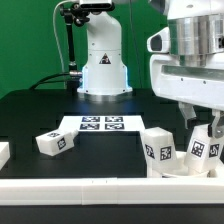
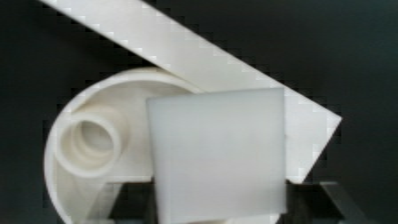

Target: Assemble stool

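Note:
My gripper [image 1: 203, 130] is at the exterior view's right, shut on a white stool leg [image 1: 201, 148] that it holds upright. In the wrist view the gripper [image 2: 214, 203] has this leg [image 2: 214, 140] between its dark fingers [image 2: 125, 198]. Under the leg lies the round white seat [image 2: 98, 130], with a round socket showing beside the leg. In the exterior view the seat [image 1: 183, 167] is low behind the front rail and mostly hidden. A second leg [image 1: 158, 146] stands upright just left of the held one. A third leg [image 1: 55, 142] lies on the table at the left.
The marker board [image 1: 100, 123] lies mid-table before the robot base [image 1: 103, 60]. A long white border rail [image 1: 90, 186] runs along the front edge and crosses the wrist view [image 2: 196, 50]. Another white part [image 1: 3, 153] is cut off at the far left.

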Available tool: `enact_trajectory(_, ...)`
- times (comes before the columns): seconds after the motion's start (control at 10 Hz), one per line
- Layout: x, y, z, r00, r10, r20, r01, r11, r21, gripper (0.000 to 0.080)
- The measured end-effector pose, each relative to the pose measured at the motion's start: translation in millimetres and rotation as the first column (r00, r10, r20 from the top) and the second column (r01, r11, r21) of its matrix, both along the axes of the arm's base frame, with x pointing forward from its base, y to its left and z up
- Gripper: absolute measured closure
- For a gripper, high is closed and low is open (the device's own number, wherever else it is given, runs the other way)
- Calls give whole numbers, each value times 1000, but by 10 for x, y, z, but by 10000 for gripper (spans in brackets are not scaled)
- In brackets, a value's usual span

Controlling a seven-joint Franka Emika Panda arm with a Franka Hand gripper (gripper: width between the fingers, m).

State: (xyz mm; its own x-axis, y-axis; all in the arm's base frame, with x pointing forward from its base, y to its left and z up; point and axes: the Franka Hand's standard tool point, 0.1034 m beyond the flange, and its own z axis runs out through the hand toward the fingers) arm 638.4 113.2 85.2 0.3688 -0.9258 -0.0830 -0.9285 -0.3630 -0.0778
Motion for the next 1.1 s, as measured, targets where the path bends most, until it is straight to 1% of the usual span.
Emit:
enact_trajectory(0.2, 6, 0, -2, 987, -159, -9, 159, 987, 30, 462)
enact_trajectory(0.3, 8, -2, -3, 979, -202, -14, 202, 979, 37, 462)
enact_trajectory(0.5, 14, 14, -9, 939, -344, -32, 345, 937, 62, 462)
enact_trajectory(0.6, 20, 25, -9, 913, -406, -40, 407, 910, 72, 462)
enact_trajectory(0.9, 33, 39, -7, 845, -531, -62, 535, 841, 84, 462)
enact_trajectory(1.1, 51, 57, -3, 751, -654, -89, 660, 744, 99, 462)
